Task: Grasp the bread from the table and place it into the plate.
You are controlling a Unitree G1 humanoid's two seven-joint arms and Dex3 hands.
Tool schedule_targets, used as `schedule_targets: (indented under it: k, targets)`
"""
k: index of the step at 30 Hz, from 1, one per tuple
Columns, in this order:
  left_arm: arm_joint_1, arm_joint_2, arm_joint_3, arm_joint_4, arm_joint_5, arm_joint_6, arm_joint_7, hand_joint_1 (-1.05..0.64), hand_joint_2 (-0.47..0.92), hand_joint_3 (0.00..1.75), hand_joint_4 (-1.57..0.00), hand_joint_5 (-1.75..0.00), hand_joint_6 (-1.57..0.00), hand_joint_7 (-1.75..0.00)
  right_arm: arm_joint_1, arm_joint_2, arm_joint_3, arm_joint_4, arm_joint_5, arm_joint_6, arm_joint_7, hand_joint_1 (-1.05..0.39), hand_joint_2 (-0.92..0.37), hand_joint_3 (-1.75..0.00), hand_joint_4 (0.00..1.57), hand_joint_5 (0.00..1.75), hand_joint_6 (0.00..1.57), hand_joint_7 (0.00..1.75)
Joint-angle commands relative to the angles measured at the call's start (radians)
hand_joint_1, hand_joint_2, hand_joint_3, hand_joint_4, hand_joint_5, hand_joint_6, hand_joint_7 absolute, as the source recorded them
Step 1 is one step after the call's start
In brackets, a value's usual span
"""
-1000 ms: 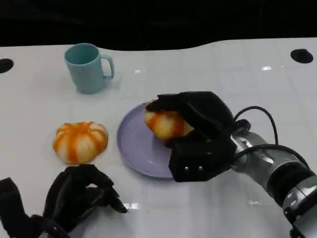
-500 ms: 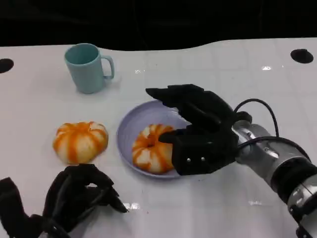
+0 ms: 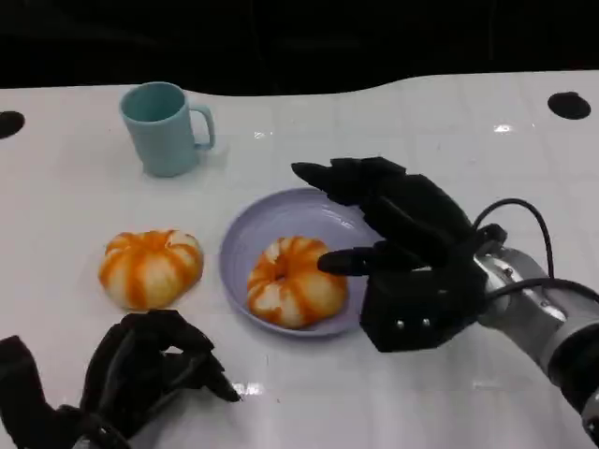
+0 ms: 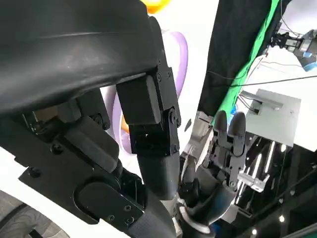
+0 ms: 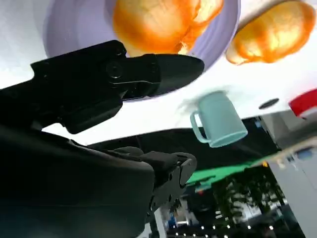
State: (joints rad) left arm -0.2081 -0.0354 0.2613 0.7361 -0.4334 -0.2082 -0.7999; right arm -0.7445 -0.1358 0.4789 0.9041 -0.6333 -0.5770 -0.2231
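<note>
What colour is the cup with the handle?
The cup is light teal, a pale blue-green. The head view shows it best.

From the head we look down on the white table [image 3: 393, 112], far edge at the frame's top, near enough to fit cup [image 3: 164, 126], plate [image 3: 245, 245] and both hands. Our left wrist camera sits tight behind its own hand [image 4: 124, 124], tipped sideways, plate [image 4: 179, 54] edge at upper centre. Our right wrist camera looks past its fingers [image 5: 148, 74], upside down: plate [image 5: 64, 29] top, cup [image 5: 220, 121] centre right. All three share the plate.
</note>
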Motion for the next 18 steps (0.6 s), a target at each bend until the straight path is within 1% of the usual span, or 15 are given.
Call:
schedule_targets:
  k: [1,2,5,7,8,9,10,12,14,16,18]
  targets:
    - [0.003,0.016,0.001,0.011,0.003,-0.014,0.002,-1.05,0.61,0.00,-1.57,-0.60,-1.57,-0.37,0.056,-0.049,-0.028,-0.068,0.011,-0.050,-0.046,-0.74,-0.92,-0.30,0.28,0.42,0.40,0.10]
    - [0.002,0.015,0.003,0.013,0.001,-0.014,-0.001,-1.05,0.62,0.00,-1.57,-0.59,-1.57,-0.37,0.068,-0.057,-0.033,-0.080,0.009,-0.063,-0.062,-0.73,-0.92,-0.30,0.30,0.46,0.42,0.11]
    - [0.002,0.015,0.002,0.012,0.002,-0.015,0.001,-1.05,0.62,0.00,-1.57,-0.59,-1.57,-0.36,0.108,-0.080,-0.053,-0.118,0.013,-0.098,-0.089,-0.69,-0.92,-0.26,0.31,0.76,0.54,0.16]
    - [0.003,0.014,0.001,0.009,0.003,-0.015,0.005,-1.05,0.62,0.00,-1.57,-0.59,-1.57,-0.36,0.138,-0.094,-0.067,-0.151,0.021,-0.108,-0.086,-0.67,-0.92,-0.25,0.36,0.90,0.60,0.21]
    - [0.003,0.014,0.001,0.009,0.003,-0.015,0.005,-1.05,0.62,0.00,-1.57,-0.59,-1.57,-0.36,0.160,-0.103,-0.077,-0.177,0.033,-0.114,-0.076,-0.65,-0.92,-0.23,0.39,1.00,0.64,0.26]
    - [0.003,0.014,0.001,0.009,0.002,-0.015,0.005,-1.05,0.62,0.00,-1.57,-0.59,-1.57,-0.36,0.176,-0.109,-0.084,-0.198,0.042,-0.116,-0.067,-0.65,-0.92,-0.23,0.39,1.09,0.64,0.37]
    - [0.003,0.014,0.001,0.009,0.002,-0.015,0.005,-1.05,0.62,0.00,-1.57,-0.59,-1.57,-0.37,0.198,-0.116,-0.094,-0.221,0.060,-0.127,-0.053,-0.64,-0.92,-0.23,0.39,1.14,0.58,0.52]
    - [0.001,0.014,0.002,0.011,0.000,-0.015,0.004,-1.05,0.62,0.00,-1.57,-0.60,-1.57,-0.37,0.241,-0.133,-0.113,-0.269,0.094,-0.141,-0.023,-0.62,-0.92,-0.21,0.42,1.35,0.47,0.96]
    - [0.000,0.014,0.002,0.013,0.000,-0.016,0.002,-1.05,0.62,0.00,-1.57,-0.60,-1.57,-0.37,0.280,-0.148,-0.130,-0.316,0.119,-0.149,0.004,-0.61,-0.92,-0.20,0.43,1.45,0.43,1.14]
    - [0.001,0.014,0.001,0.010,0.002,-0.015,0.005,-1.05,0.62,0.00,-1.57,-0.60,-1.57,-0.37,0.318,-0.159,-0.149,-0.348,0.143,-0.171,0.023,-0.61,-0.92,-0.20,0.46,1.60,0.42,1.37]
    - [0.002,0.014,0.000,0.007,0.002,-0.014,0.005,-1.05,0.62,0.00,-1.57,-0.60,-1.57,-0.37,0.358,-0.172,-0.166,-0.379,0.164,-0.189,0.039,-0.59,-0.92,-0.20,0.47,1.67,0.41,1.46]
